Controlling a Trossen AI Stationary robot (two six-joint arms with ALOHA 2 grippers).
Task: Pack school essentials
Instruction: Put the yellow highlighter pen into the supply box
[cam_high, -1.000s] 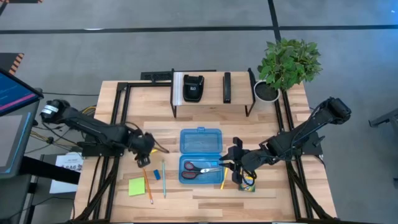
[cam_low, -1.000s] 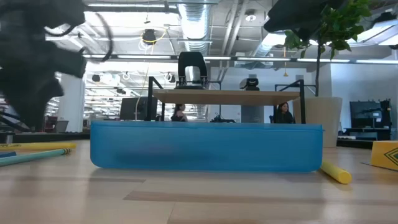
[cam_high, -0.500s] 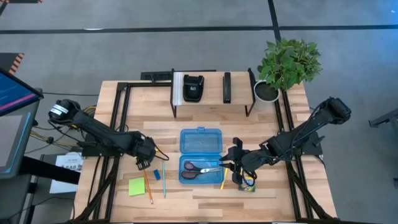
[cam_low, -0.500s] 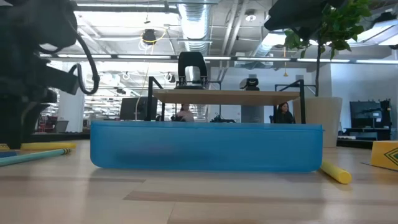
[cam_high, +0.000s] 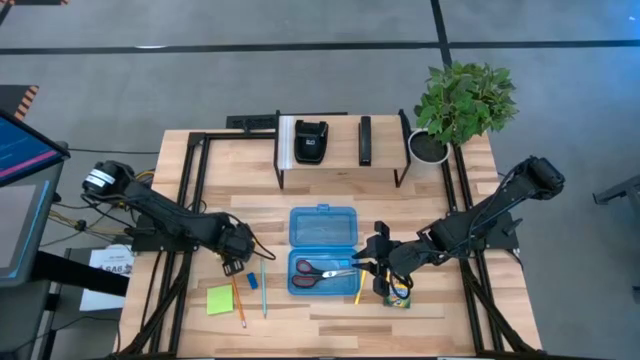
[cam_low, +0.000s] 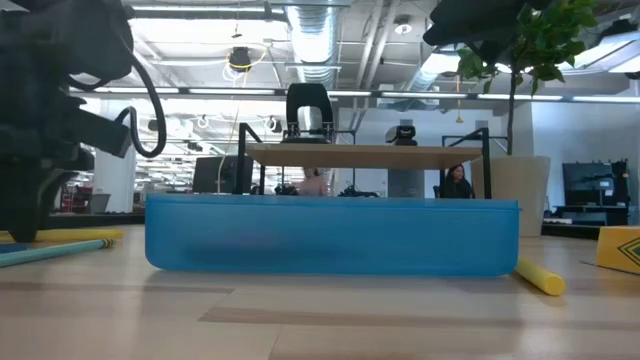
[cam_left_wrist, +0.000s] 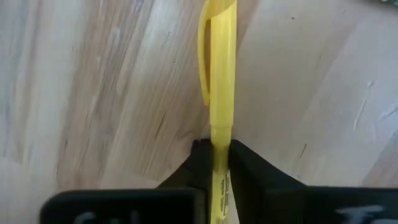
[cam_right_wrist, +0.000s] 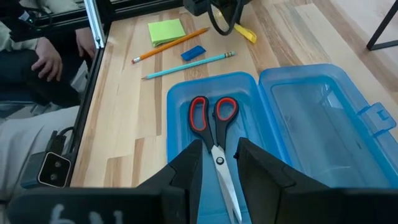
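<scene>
Scissors (cam_right_wrist: 212, 127) already in open blue case (cam_high: 323, 252). Left gripper (cam_left_wrist: 212, 163) clamps yellow highlighter (cam_left_wrist: 218, 74) at table level, left of case. Right gripper (cam_right_wrist: 217, 163) parted, empty, above scissors — pencils, eraser (cam_right_wrist: 193, 53), sticky pad (cam_right_wrist: 166, 30), crayon box (cam_low: 620, 249) remain outside.

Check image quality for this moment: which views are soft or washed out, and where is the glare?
High view: even lighting, sharp. Low view: the blue case is slightly soft, the left gripper a dark silhouette against bright ceiling lights. Left wrist view: the yellow highlighter between the fingers is soft, with pale glare on the wood. Right wrist view: the scissors are clear; the right gripper is blurred.
</scene>
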